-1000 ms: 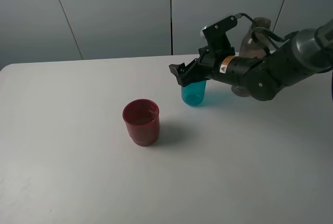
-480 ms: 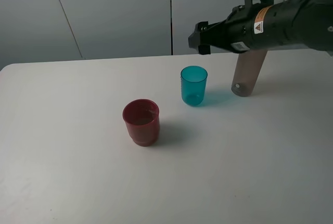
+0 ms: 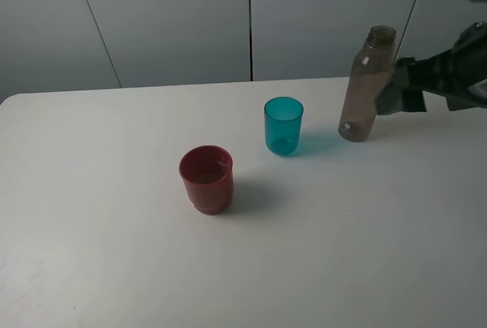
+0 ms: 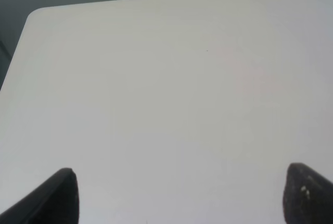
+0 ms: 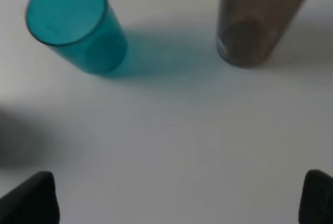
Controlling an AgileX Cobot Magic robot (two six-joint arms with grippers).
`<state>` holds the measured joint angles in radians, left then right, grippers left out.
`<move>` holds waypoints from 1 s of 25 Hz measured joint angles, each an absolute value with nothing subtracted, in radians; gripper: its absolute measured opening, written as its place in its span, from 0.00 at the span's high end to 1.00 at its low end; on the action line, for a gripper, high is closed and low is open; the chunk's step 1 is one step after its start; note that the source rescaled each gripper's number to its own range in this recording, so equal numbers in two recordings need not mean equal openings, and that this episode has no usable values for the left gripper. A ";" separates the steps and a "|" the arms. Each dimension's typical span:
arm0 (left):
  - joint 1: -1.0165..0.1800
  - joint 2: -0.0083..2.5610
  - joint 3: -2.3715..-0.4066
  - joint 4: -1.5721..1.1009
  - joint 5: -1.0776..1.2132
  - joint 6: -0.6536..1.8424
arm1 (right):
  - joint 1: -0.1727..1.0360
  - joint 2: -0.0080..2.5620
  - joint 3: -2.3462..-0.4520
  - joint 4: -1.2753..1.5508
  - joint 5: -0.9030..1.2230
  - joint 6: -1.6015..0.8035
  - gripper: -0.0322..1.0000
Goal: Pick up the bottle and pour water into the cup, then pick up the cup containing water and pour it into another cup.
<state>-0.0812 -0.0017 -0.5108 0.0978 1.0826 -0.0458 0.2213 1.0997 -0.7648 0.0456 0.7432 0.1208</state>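
Note:
The smoky grey-brown bottle (image 3: 365,88) stands upright at the back right of the white table (image 3: 114,267). The teal cup (image 3: 283,125) stands upright to its left. The wider red cup (image 3: 206,179) stands nearer the front, left of the teal cup. My right gripper (image 3: 399,88) hovers just right of the bottle, apart from it. In the right wrist view it (image 5: 174,203) is open and empty, with the teal cup (image 5: 73,24) and the bottle's base (image 5: 250,31) ahead of it. My left gripper (image 4: 182,203) is open and empty over bare table.
Grey wall panels (image 3: 175,23) rise behind the table's back edge. The table's rounded back corner (image 4: 36,16) shows in the left wrist view. The left arm does not show in the exterior view.
My right gripper was at the teal cup's rim, then rose and drew back to the right, beside the bottle. The cups and the bottle have not moved.

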 joint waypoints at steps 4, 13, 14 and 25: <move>-0.081 -0.002 -0.511 0.098 1.083 -0.046 | 0.079 0.896 -0.760 0.046 0.875 0.095 0.00; -0.081 -0.002 -0.511 0.098 1.083 -0.048 | -0.009 0.422 -0.724 0.000 1.181 -0.023 0.00; -0.081 -0.002 -0.511 0.098 1.083 -0.048 | -0.009 0.380 -0.702 0.000 1.185 -0.027 0.00; -0.081 -0.002 -0.511 0.098 1.083 -0.048 | -0.009 0.015 -0.539 0.067 1.164 -0.034 0.00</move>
<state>-0.0812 -0.0017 -0.5108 0.0978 1.0826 -0.0479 -0.0095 0.0148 -0.5394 0.0667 1.1639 -0.0339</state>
